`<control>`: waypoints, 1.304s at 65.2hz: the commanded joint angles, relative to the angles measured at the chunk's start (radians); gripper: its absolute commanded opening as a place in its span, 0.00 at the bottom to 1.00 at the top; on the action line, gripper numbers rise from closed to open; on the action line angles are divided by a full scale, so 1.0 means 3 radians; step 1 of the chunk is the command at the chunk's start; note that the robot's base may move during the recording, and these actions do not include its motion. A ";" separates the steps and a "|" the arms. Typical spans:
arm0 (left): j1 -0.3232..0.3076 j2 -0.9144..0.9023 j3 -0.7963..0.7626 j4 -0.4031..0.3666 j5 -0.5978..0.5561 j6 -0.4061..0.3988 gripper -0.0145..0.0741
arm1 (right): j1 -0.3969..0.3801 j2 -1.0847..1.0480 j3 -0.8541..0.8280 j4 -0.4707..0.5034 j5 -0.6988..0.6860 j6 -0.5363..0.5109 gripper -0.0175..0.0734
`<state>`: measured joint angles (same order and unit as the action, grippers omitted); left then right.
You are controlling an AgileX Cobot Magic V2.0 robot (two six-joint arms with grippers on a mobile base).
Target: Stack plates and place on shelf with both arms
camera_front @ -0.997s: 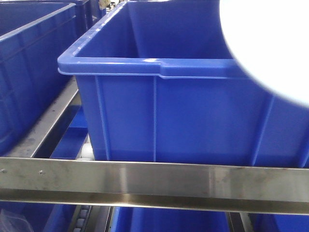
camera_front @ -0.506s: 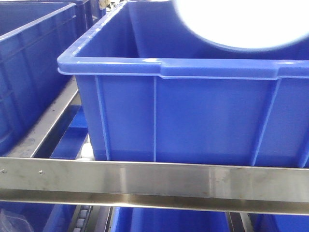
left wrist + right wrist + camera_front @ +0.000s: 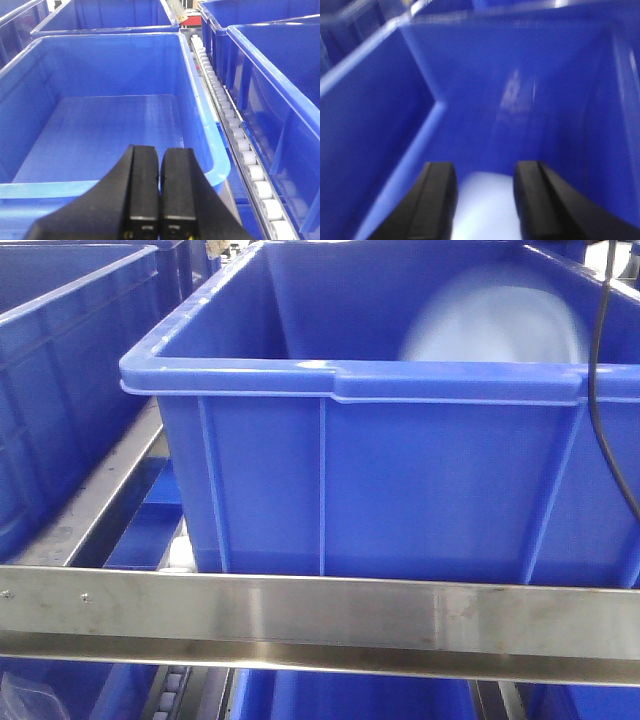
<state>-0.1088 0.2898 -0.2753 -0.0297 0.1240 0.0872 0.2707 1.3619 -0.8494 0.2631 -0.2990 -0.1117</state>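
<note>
A pale plate [image 3: 495,320] sits blurred inside the blue crate [image 3: 400,490] on the shelf [image 3: 320,615]. Right gripper [image 3: 482,200] hangs spread above it, probably letting go. Left gripper [image 3: 160,195], pressed together, holds nothing over another crate [image 3: 100,125].

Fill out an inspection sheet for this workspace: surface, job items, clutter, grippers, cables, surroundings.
Surface: steel shelf rail across the front, blue crate sitting behind it.
Job items: pale plate, blurred, inside the blue crate; a second plate cannot be told apart.
Clutter: a piece of clear plastic at the lower left corner.
Grippers: left gripper shut on nothing, over an empty crate; right gripper open, pale plate below its fingers, contact unclear from blur.
Cables: one black cable hanging at the right edge over the crate.
Surroundings: more blue crates; white roller track between them.
</note>
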 commanded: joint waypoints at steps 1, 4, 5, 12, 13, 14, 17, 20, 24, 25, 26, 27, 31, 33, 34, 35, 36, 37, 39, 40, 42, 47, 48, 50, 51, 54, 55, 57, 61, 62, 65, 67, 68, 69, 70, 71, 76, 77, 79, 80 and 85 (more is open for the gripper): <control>0.0012 0.0023 -0.0113 -0.0029 -0.0284 -0.0023 0.26 | 0.0002 -0.0102 -0.0128 -0.0041 -0.0323 0.0017 0.66; 0.0012 0.0023 -0.0113 -0.0029 -0.0284 -0.0023 0.26 | 0.0002 -0.0102 -0.0128 -0.0041 -0.0320 0.0017 0.66; 0.0012 0.0023 -0.0113 -0.0029 -0.0284 -0.0023 0.26 | 0.0002 -0.0107 -0.0128 -0.0041 -0.0320 0.0017 0.66; 0.0012 0.0023 -0.0113 -0.0029 -0.0284 -0.0023 0.26 | -0.0007 -0.0128 -0.0108 -0.0041 -0.0309 0.0001 0.65; 0.0012 0.0023 -0.0113 -0.0029 -0.0284 -0.0023 0.26 | -0.0014 -0.0134 -0.0100 -0.0041 -0.0309 -0.0009 0.65; 0.0012 0.0023 -0.0113 -0.0029 -0.0284 -0.0023 0.26 | -0.0017 -0.0145 -0.0085 -0.0041 -0.0309 -0.0027 0.63; 0.0012 0.0023 -0.0113 -0.0029 -0.0284 -0.0023 0.26 | -0.0040 -0.0183 -0.0025 -0.0041 -0.0309 -0.0105 0.57; 0.0012 0.0023 -0.0113 -0.0029 -0.0284 -0.0023 0.26 | -0.0059 -0.0248 0.0058 -0.0041 -0.0309 -0.0207 0.48; 0.0012 0.0023 -0.0113 -0.0029 -0.0284 -0.0023 0.26 | -0.0110 -0.0379 0.0188 -0.0041 -0.0309 -0.0333 0.36; 0.0012 0.0023 -0.0113 -0.0029 -0.0284 -0.0023 0.26 | -0.0131 -0.0412 0.0238 -0.0041 -0.0309 -0.0359 0.32; 0.0012 0.0023 -0.0113 -0.0029 -0.0284 -0.0023 0.26 | -0.0144 -0.0464 0.0272 -0.0041 -0.0309 -0.0364 0.30; 0.0012 0.0023 -0.0113 -0.0029 -0.0284 -0.0023 0.26 | -0.0159 -0.0500 0.0307 -0.0041 -0.0313 -0.0364 0.26; 0.0012 0.0023 -0.0113 -0.0029 -0.0284 -0.0023 0.26 | -0.0238 -0.0676 0.0484 -0.0041 -0.0313 -0.0364 0.25; 0.0012 0.0023 -0.0113 -0.0029 -0.0284 -0.0023 0.26 | -0.0288 -0.0787 0.0578 -0.0044 -0.0313 -0.0364 0.25; 0.0012 0.0023 -0.0113 -0.0029 -0.0284 -0.0023 0.26 | -0.0316 -0.0834 0.0616 -0.0044 -0.0310 -0.0364 0.25; 0.0012 0.0023 -0.0113 -0.0029 -0.0284 -0.0023 0.26 | -0.0334 -0.0903 0.0673 -0.0044 -0.0302 -0.0364 0.25; 0.0012 0.0023 -0.0113 -0.0029 -0.0284 -0.0023 0.26 | -0.0361 -0.0949 0.0711 -0.0044 -0.0293 -0.0364 0.25; 0.0012 0.0023 -0.0113 -0.0029 -0.0284 -0.0023 0.26 | -0.0379 -0.0996 0.0748 -0.0044 -0.0286 -0.0364 0.25; 0.0012 0.0023 -0.0113 -0.0029 -0.0284 -0.0023 0.26 | -0.0417 -0.1119 0.0841 -0.0044 -0.0265 -0.0364 0.25; 0.0012 0.0023 -0.0113 -0.0029 -0.0284 -0.0023 0.26 | -0.0438 -0.1194 0.0898 -0.0044 -0.0246 -0.0364 0.25; 0.0012 0.0023 -0.0113 -0.0029 -0.0284 -0.0023 0.26 | -0.0459 -0.1295 0.0971 -0.0044 -0.0218 -0.0364 0.25; 0.0012 0.0023 -0.0113 -0.0029 -0.0284 -0.0023 0.26 | -0.0481 -0.1611 0.1159 -0.0044 -0.0119 -0.0364 0.25; 0.0012 0.0023 -0.0113 -0.0029 -0.0284 -0.0023 0.26 | -0.0481 -0.1664 0.1207 -0.0044 -0.0080 -0.0364 0.25; 0.0012 0.0023 -0.0113 -0.0029 -0.0284 -0.0023 0.26 | -0.0481 -0.1790 0.1277 -0.0044 -0.0001 -0.0364 0.25; 0.0012 0.0023 -0.0113 -0.0029 -0.0284 -0.0023 0.26 | -0.0481 -0.1842 0.1301 -0.0044 0.0036 -0.0364 0.25; 0.0012 0.0023 -0.0113 -0.0029 -0.0284 -0.0023 0.26 | -0.0481 -0.2043 0.1382 -0.0044 0.0173 -0.0364 0.25; 0.0012 0.0023 -0.0113 -0.0029 -0.0284 -0.0023 0.26 | -0.0481 -0.2129 0.1412 -0.0044 0.0232 -0.0364 0.25; 0.0012 0.0023 -0.0113 -0.0029 -0.0284 -0.0023 0.26 | -0.0481 -0.2251 0.1452 -0.0044 0.0301 -0.0364 0.25; 0.0012 0.0023 -0.0113 -0.0029 -0.0284 -0.0023 0.26 | -0.0481 -0.2560 0.1523 -0.0044 0.0433 -0.0360 0.25; 0.0012 0.0023 -0.0113 -0.0029 -0.0284 -0.0023 0.26 | -0.0481 -0.2653 0.1544 -0.0044 0.0463 -0.0360 0.25; 0.0012 0.0023 -0.0113 -0.0029 -0.0284 -0.0023 0.26 | -0.0481 -0.2837 0.1584 -0.0039 0.0499 -0.0360 0.25; 0.0012 0.0023 -0.0113 -0.0029 -0.0284 -0.0023 0.26 | -0.0481 -0.2982 0.1604 -0.0037 0.0523 -0.0357 0.25; 0.0012 0.0023 -0.0113 -0.0029 -0.0284 -0.0023 0.26 | -0.0481 -0.3038 0.1611 -0.0037 0.0532 -0.0357 0.25; 0.0012 0.0023 -0.0113 -0.0029 -0.0284 -0.0023 0.26 | -0.0481 -0.3118 0.1618 -0.0037 0.0544 -0.0357 0.25; 0.0012 0.0023 -0.0113 -0.0029 -0.0284 -0.0023 0.26 | -0.0481 -0.3169 0.1624 -0.0037 0.0553 -0.0357 0.25; 0.0012 0.0023 -0.0113 -0.0029 -0.0284 -0.0023 0.26 | -0.0481 -0.3217 0.1627 -0.0037 0.0560 -0.0357 0.25; 0.0012 0.0023 -0.0113 -0.0029 -0.0284 -0.0023 0.26 | -0.0481 -0.3463 0.1627 -0.0031 0.0643 -0.0352 0.25; 0.0012 0.0023 -0.0113 -0.0029 -0.0284 -0.0023 0.26 | -0.0481 -0.3508 0.1627 -0.0031 0.0651 -0.0352 0.25; 0.0012 0.0023 -0.0113 -0.0029 -0.0284 -0.0023 0.26 | -0.0481 -0.3578 0.1627 -0.0031 0.0654 -0.0352 0.25; 0.0012 0.0023 -0.0113 -0.0029 -0.0284 -0.0023 0.26 | -0.0481 -0.3602 0.1627 -0.0031 0.0654 -0.0352 0.25; 0.0012 0.0023 -0.0113 -0.0029 -0.0284 -0.0023 0.26 | -0.0481 -0.3710 0.1627 -0.0031 0.0642 -0.0352 0.25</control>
<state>-0.1088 0.2898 -0.2753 -0.0297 0.1240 0.0872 0.1312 0.2685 -0.3340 0.2631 -0.0336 -0.2136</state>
